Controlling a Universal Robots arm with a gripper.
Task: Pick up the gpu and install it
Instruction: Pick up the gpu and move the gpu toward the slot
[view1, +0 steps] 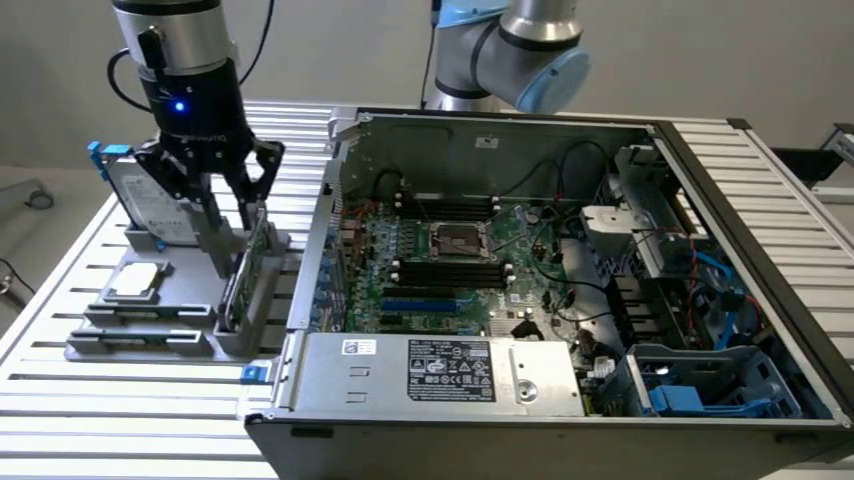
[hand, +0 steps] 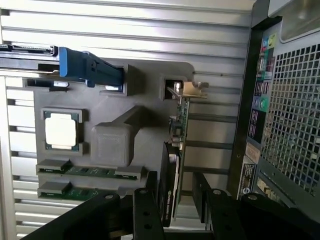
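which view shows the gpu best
The wrist view: the gpu stands on edge in the gray holder, with its green board, black cover and silver bracket visible between the open gripper fingers. The exterior view shows just its thin edge, partly behind the gripper.

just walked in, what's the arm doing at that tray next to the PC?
The arm's gripper is down over the gray parts tray beside the open computer case. Its open fingers straddle the gpu, which stands on edge in a tray slot. The jaws have not closed on the card, so the gpu is not yet lifted or installed. A hard drive, a CPU and memory sticks also sit in the tray.
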